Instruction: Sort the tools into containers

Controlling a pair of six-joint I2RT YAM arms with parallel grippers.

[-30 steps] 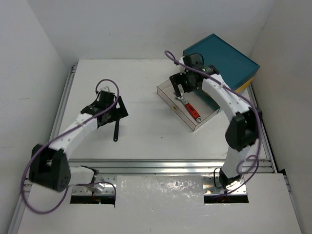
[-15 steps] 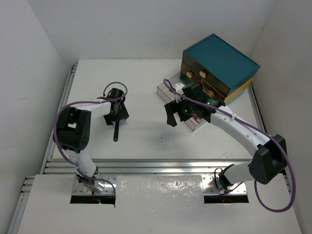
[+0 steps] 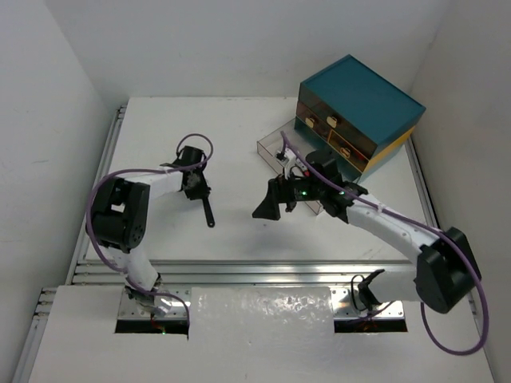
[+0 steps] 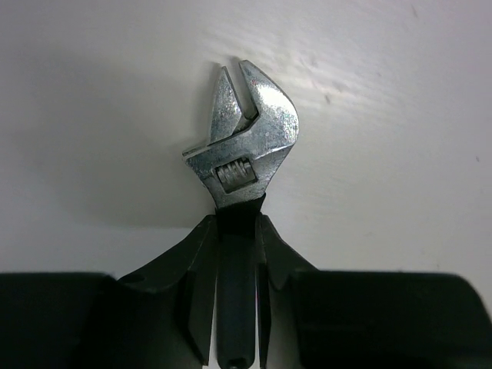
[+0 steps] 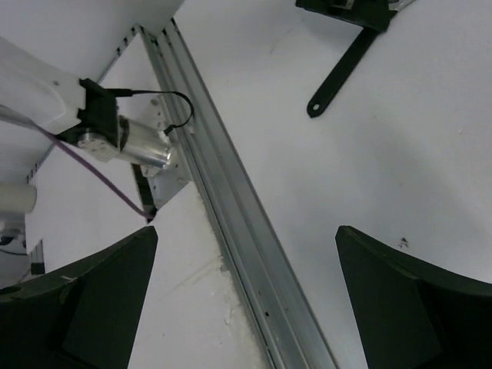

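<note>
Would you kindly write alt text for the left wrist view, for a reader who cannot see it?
The left claw grips an adjustable wrench by its dark handle, fingers closed on either side. Its silver head points away over the table.

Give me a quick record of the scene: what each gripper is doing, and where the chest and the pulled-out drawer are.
left gripper: shut on the adjustable wrench, clamping its dark handle just below the head
right gripper: open, empty, above the table
chest: far right corner, teal top
pulled-out drawer: on the table, in front of the chest
</note>
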